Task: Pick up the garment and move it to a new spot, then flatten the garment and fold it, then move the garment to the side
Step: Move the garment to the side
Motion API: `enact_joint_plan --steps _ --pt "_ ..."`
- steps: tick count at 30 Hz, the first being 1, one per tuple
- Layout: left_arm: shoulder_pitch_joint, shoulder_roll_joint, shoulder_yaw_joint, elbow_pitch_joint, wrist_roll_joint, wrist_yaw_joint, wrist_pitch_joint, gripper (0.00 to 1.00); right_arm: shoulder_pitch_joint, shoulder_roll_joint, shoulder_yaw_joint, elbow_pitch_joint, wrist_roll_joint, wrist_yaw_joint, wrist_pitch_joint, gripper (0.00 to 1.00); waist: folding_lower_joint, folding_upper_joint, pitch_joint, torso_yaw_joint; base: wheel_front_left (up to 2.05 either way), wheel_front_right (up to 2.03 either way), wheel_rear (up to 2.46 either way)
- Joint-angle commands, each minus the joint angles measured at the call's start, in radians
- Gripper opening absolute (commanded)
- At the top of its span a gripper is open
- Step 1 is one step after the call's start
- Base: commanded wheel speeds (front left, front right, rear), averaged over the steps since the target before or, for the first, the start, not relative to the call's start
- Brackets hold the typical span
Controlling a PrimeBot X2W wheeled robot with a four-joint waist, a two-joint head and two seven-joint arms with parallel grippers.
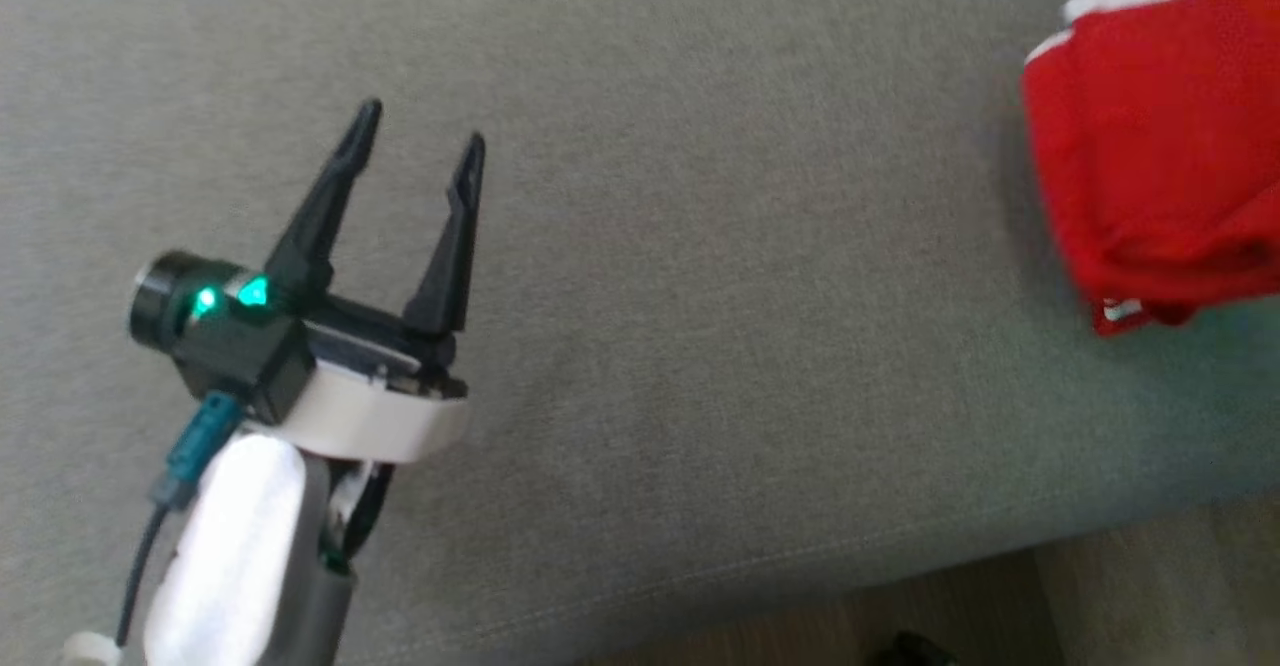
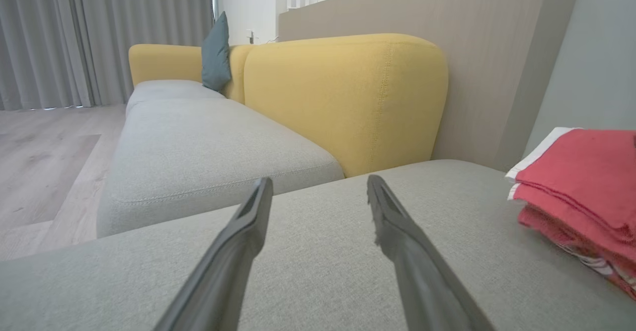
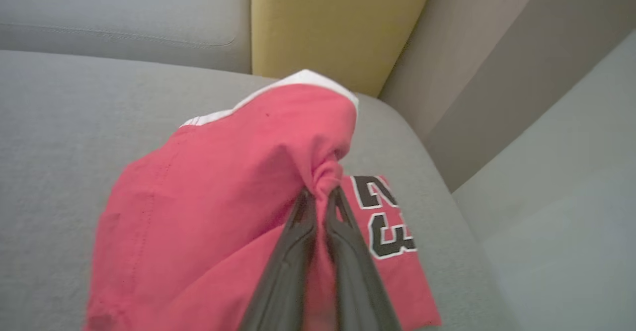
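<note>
The garment (image 1: 1160,146) is red with white trim, folded, lying on the grey cushion at the right edge of the head view. In the right wrist view the garment (image 3: 223,206) shows a black number print, and my right gripper (image 3: 322,194) is shut on a bunched pinch of its red cloth. The left wrist view has the garment (image 2: 581,187) at the far right as a layered stack. My left gripper (image 1: 420,141) hovers open over bare cushion, well left of the garment; its fingers (image 2: 248,231) hold nothing.
The grey seat cushion (image 1: 700,296) ends at a front edge with wood floor (image 1: 1150,596) below. A yellow backrest (image 2: 348,97) rises behind, with a teal pillow (image 2: 216,55) farther along. A grey wall (image 3: 546,122) stands right beside the garment.
</note>
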Motion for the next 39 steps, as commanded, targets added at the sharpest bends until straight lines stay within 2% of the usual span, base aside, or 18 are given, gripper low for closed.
enact_joint_plan --steps 1,9,14,19,20,21,22,23,32,33,39 --pt "-0.039 0.022 0.036 -0.038 0.008 -0.006 -0.005 1.0 -0.032 -0.04 -0.008 -0.04 0.009 -0.001 -0.002 0.0 -0.0001 0.0 0.036 -0.03 0.0 0.0 0.0" --pt "-0.102 0.042 0.009 -0.058 0.014 -0.025 -0.005 1.0 -0.113 -0.036 -0.12 -0.01 -0.014 -0.001 -0.008 0.0 -0.0001 0.0 0.136 -0.052 0.0 0.0 0.0" --pt "-0.148 0.051 -0.025 -0.066 0.017 -0.036 -0.005 1.0 -0.166 0.01 -0.201 0.022 -0.087 -0.001 -0.027 0.0 -0.0001 0.0 0.189 -0.052 0.0 0.0 0.0" --pt "-0.182 0.047 -0.054 -0.058 0.014 -0.042 -0.005 1.0 -0.203 0.065 -0.246 0.108 -0.156 -0.001 -0.032 0.0 -0.0001 0.0 0.21 -0.038 0.0 0.0 0.0" --pt "-0.186 0.045 -0.057 -0.056 0.012 -0.043 -0.005 1.0 -0.205 0.075 -0.251 0.12 -0.169 -0.001 -0.04 0.13 -0.0001 0.0 0.212 -0.033 0.0 0.0 0.0" --pt "-0.189 0.043 -0.059 -0.054 0.008 -0.044 -0.005 1.0 -0.208 0.087 -0.254 0.132 -0.175 -0.001 -0.049 0.38 -0.0001 0.0 0.213 -0.029 0.0 0.0 0.0" --pt "-0.191 0.041 -0.06 -0.053 0.005 -0.044 -0.005 1.0 -0.21 0.095 -0.256 0.145 -0.182 -0.001 -0.058 0.72 -0.0001 0.0 0.214 -0.025 0.0 0.0 0.0" --pt "-0.192 0.039 -0.061 -0.051 0.002 -0.045 -0.005 1.0 -0.211 0.1 -0.259 0.157 -0.19 -0.001 -0.068 0.99 -0.0001 0.0 0.214 -0.02 0.0 0.0 0.0" --pt "-0.174 0.021 -0.05 -0.027 -0.015 -0.046 -0.005 1.0 -0.206 0.113 -0.277 0.162 -0.287 -0.001 -0.244 1.0 -0.0001 0.0 0.177 0.011 0.0 0.0 0.0" --pt "-0.161 0.015 -0.047 -0.017 -0.017 -0.045 -0.005 1.0 -0.195 0.12 -0.251 0.135 -0.283 -0.001 -0.293 1.0 -0.0001 0.0 0.152 0.019 0.0 0.0 0.0" --pt "-0.096 0.006 -0.019 0.033 -0.025 -0.028 -0.005 1.0 -0.1 0.207 -0.133 0.021 -0.262 -0.001 -0.375 1.0 -0.0001 0.0 0.048 0.044 0.0 0.0 0.0"
